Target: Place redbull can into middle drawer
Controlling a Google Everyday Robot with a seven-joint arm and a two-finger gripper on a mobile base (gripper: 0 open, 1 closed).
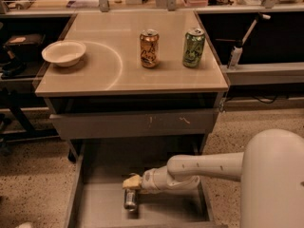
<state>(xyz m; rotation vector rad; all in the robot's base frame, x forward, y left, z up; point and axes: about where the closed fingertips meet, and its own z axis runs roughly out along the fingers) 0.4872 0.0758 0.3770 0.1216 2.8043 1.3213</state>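
Item: redbull can (pixel 130 199), a slim silver metal cylinder on the plain grey floor of the open middle drawer (pixel 102 175); markings too small to read. It sits at 6 o'clock from my gripper (pixel 132 181), right against it; whether I am clamped on it I cannot tell. Smooth beige tabletop (pixel 109 77): orange-gold can (pixel 149 48); green can (pixel 194 47) at its 3 o'clock; pale round bowl (pixel 63 53) at its 9 o'clock.
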